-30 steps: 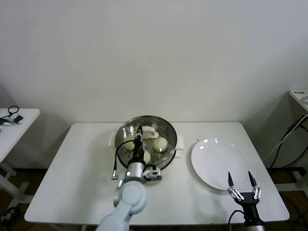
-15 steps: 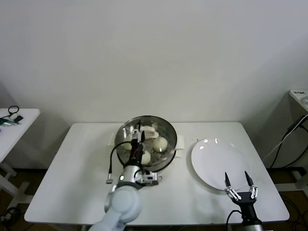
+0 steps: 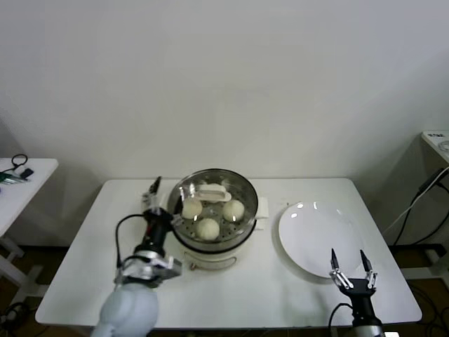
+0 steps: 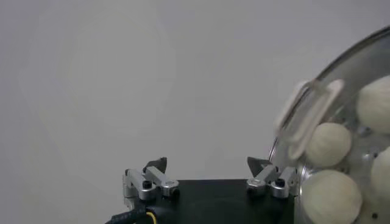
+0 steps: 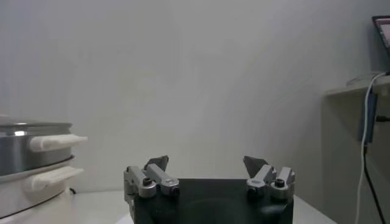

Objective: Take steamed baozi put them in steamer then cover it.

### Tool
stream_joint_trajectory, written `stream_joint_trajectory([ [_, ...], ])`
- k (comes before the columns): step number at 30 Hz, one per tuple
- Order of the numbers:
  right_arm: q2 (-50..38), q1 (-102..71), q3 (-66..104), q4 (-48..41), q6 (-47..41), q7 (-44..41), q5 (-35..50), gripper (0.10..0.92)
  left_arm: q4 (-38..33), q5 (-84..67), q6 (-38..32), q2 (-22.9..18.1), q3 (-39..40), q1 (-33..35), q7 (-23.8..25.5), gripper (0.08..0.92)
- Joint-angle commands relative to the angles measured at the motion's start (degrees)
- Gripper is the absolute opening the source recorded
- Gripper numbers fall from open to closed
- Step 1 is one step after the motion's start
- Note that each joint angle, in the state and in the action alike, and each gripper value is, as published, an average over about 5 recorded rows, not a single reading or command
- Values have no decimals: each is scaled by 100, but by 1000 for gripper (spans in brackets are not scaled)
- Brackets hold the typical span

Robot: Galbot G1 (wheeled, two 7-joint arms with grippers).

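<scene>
At three o'clock from the released, empty left claw (image 3: 154,198) sits the steamer (image 3: 242,225) under its cover (image 3: 212,194), while the right claw (image 3: 353,270), also spread empty, waits at four o'clock.

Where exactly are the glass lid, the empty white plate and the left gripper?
glass lid (image 3: 212,192), head view, on its cream handle.
white plate (image 3: 316,239), head view, on its bare middle.
left gripper (image 3: 155,200), head view, midway between its fingertips, beside the steamer (image 3: 250,214).
</scene>
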Motion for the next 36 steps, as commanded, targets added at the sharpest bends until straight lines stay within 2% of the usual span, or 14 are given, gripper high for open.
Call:
stream_joint_trajectory([
  [1, 7, -27, 16, 92, -255, 256, -98, 823, 578, -5670, -2080, 494, -2789, 1260, -205, 823],
  [6, -5, -13, 5, 4, -357, 276, -140, 823, 1472, -6605, -2846, 684, -2767, 1526, -72, 823],
  [15, 2, 50, -44, -21, -580, 251, -179, 823, 2447, -6617, -3414, 374, -2342, 1450, 175, 823],
  [23, -91, 65, -84, -27, -724, 120, -69, 823, 2587, -6441, -3516, 140, -1994, 1433, 269, 823],
  [36, -121, 89, -116, -42, -712, 92, -64, 823, 2430, -6392, -3525, 39, -1873, 1509, 312, 823],
])
